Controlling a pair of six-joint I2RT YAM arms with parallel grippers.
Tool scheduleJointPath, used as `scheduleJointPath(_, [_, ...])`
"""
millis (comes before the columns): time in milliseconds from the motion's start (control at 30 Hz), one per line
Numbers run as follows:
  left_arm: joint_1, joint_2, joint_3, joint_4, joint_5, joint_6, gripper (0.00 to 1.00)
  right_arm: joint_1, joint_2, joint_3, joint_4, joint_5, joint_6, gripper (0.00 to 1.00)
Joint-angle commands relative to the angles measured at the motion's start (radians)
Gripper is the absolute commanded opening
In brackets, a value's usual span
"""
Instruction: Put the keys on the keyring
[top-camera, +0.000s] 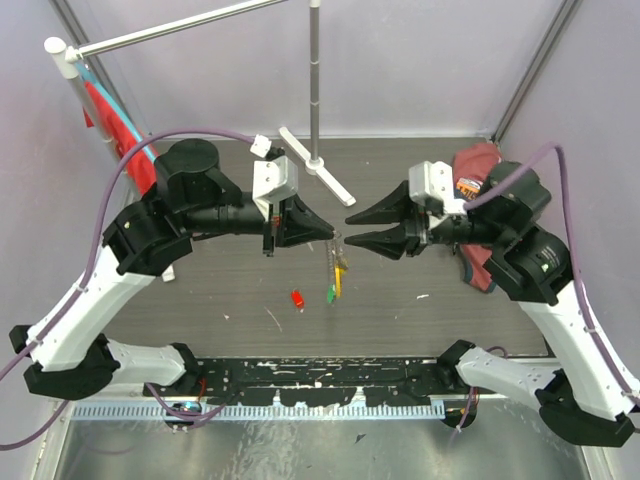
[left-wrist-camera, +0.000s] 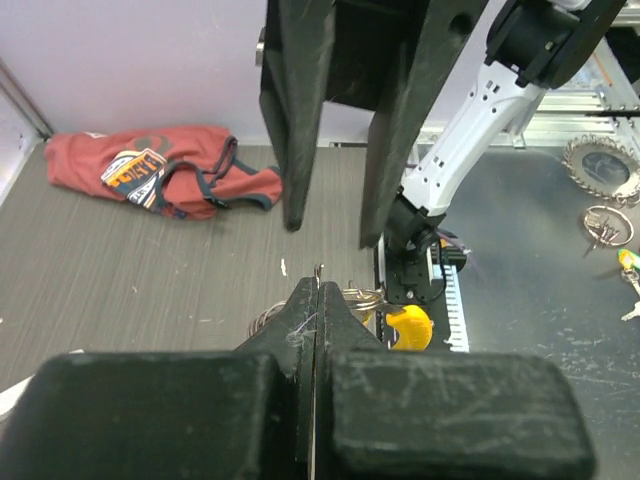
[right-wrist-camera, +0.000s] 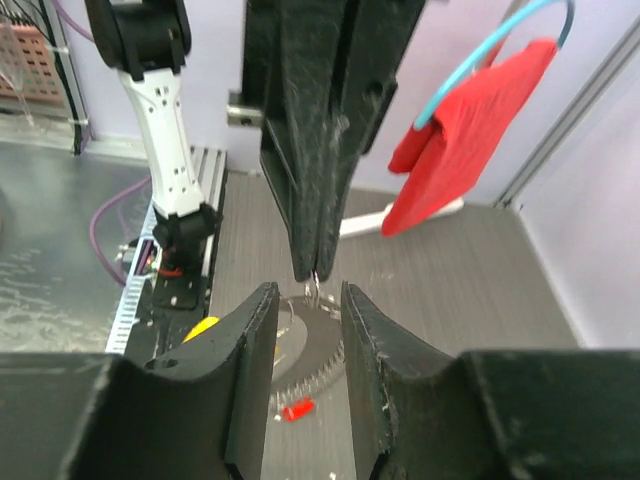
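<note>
My left gripper (top-camera: 331, 233) is shut on the keyring (top-camera: 335, 262), which hangs from its tips above the table. The yellow tag (top-camera: 338, 281) and green tag (top-camera: 330, 295) dangle at the bottom of the chain. My right gripper (top-camera: 351, 229) faces the left one tip to tip, open, just right of the chain and holding nothing. A red key (top-camera: 297, 298) lies on the table left of the tags. In the left wrist view the shut gripper (left-wrist-camera: 316, 290) pinches a thin wire, with the yellow tag (left-wrist-camera: 412, 328) beyond. In the right wrist view the open gripper (right-wrist-camera: 308, 300) frames the keyring (right-wrist-camera: 316, 285), the red key (right-wrist-camera: 297, 409) below.
A red garment (top-camera: 478, 165) lies at the back right. A white stand base (top-camera: 318, 165) sits at the back centre, and a red cloth (top-camera: 120, 130) hangs on the left rail. Spare metal rings (left-wrist-camera: 600, 170) lie on the grey surface beyond the black rail (top-camera: 320, 375).
</note>
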Motion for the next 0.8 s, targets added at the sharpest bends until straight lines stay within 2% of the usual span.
scheduleJointPath(0, [-0.001,0.021,0.085,-0.158,-0.027,0.075,0.00,0.005,0.040,0.038,-0.163,0.061,-0.057,0.37])
scheduleJointPath(333, [-0.002,0.073,0.121,-0.185,-0.029,0.086,0.00,0.005,0.071,0.034,-0.147,0.009,-0.041,0.37])
scheduleJointPath(500, [-0.001,0.076,0.124,-0.210,-0.026,0.085,0.00,0.005,0.082,0.031,-0.153,-0.015,-0.038,0.29])
scheduleJointPath(767, [-0.001,0.077,0.126,-0.211,-0.029,0.089,0.00,0.005,0.097,0.044,-0.238,-0.002,-0.095,0.33])
